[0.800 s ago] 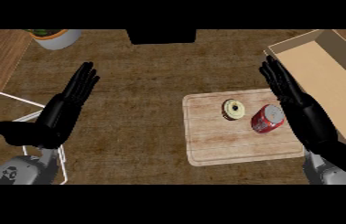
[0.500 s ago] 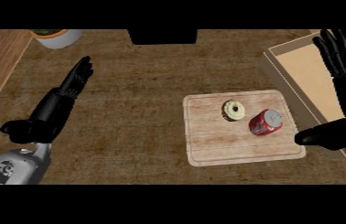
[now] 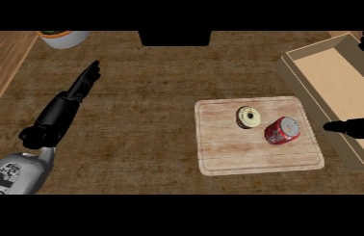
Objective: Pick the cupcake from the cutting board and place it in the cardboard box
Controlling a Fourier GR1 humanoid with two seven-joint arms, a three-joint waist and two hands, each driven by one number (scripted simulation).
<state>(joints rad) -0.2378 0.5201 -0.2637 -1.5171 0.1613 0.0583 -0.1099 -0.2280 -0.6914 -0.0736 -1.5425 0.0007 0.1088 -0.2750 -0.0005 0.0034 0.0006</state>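
Inspection finds the small round cupcake with the pale top and dark centre [image 3: 248, 117] resting on the light wooden cutting board [image 3: 241, 158], in its upper middle part, untouched. Just beside it, to its right and slightly lower, stands a red metal can [image 3: 283, 131] upright; the two look close but apart.

The open brown cardboard box [image 3: 307, 81] stands at the counter's right edge, just beside the board, partly cut off by the view.

Your right hand [image 3: 344, 127] shows only as a dark tip at the right edge, level with the can; its fingers cannot be told (most of it lies outside the view). Your left hand [image 3: 84, 83] lies well away at the left, fingers straight and holding nothing.

Judged stage: the approach, with no grasp yet made. The next move calls for bringing the right hand in over the board and closing on the cupcake alone, passing the can without nudging it.

A grey pot [image 3: 65, 38] sits at the top left.
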